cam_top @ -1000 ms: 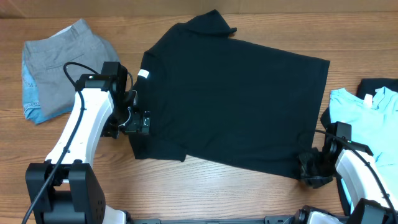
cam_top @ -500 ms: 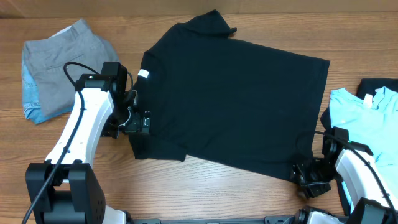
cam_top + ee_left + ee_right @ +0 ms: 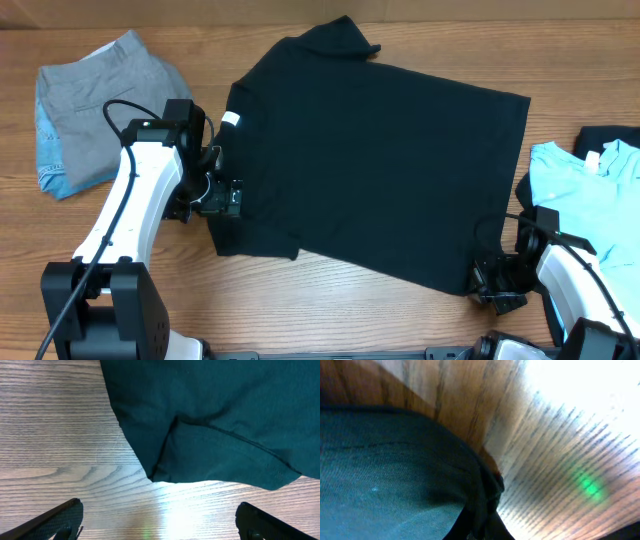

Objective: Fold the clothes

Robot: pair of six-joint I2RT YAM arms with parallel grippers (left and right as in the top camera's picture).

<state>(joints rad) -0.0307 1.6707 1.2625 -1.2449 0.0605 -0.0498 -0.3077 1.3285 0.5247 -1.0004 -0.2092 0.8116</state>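
Looking at this, the folding has barely started. The black T-shirt (image 3: 370, 160) lies spread flat across the middle of the surface (image 3: 330, 315), with no fold in it yet. The right hand (image 3: 497, 285) is pinched tight on the shirt's near right hem corner, and the wrist view shows fabric bunched up right at its tip. The left hand (image 3: 222, 193) hangs wide apart just beside the near sleeve (image 3: 215, 455), gripping nothing. I'd call this the grab-the-corners stage. The light blue T-shirt (image 3: 590, 185) sits untouched at the right edge, so pretty much everything is left.
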